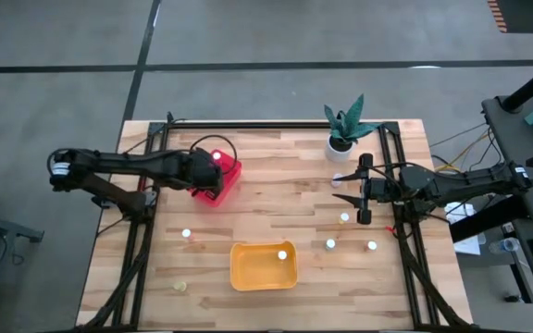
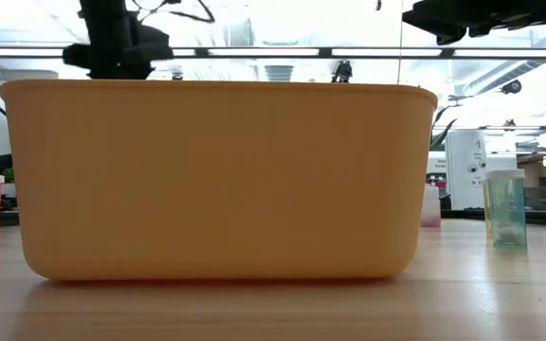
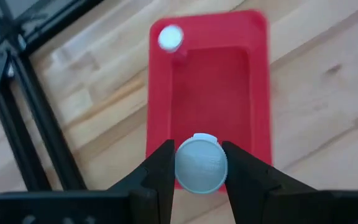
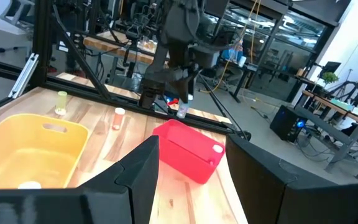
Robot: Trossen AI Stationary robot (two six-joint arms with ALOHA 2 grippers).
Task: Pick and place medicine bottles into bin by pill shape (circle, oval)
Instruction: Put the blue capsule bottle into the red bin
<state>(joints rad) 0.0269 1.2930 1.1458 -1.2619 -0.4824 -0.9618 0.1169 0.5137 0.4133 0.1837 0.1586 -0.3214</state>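
The left gripper [image 3: 199,180] is over the red bin [image 1: 218,182] at the far left of the table [image 1: 276,153], and it is clamped on a bottle [image 3: 201,165], 1 dark finger pressed to each side of its round white cap. In the left wrist view that bottle hangs above the bin's open mouth, and 1 more white-capped bottle [image 3: 170,38] already stands inside at the bin's other end. From the right wrist view the same gripper [image 4: 182,107] shows above the red bin [image 4: 188,149] with the bottle in its grip. Over on the right, the right gripper [image 1: 357,190] hovers above the table just near the potted plant [image 1: 344,125], its fingers partly open with nothing between them. The yellow bin [image 1: 264,266] sits at the near middle of the table with 1 bottle [image 1: 282,254] inside it. More bottles stand loose on the wood: 1 to the left [image 1: 186,235], 1 at the near left [image 1: 179,287], and 4 on the right [image 1: 344,219], [image 1: 330,245], [image 1: 372,246]. In the low view the yellow bin [image 2: 216,180] fills most of the scene, with a pale green bottle [image 2: 507,208] standing to its right.
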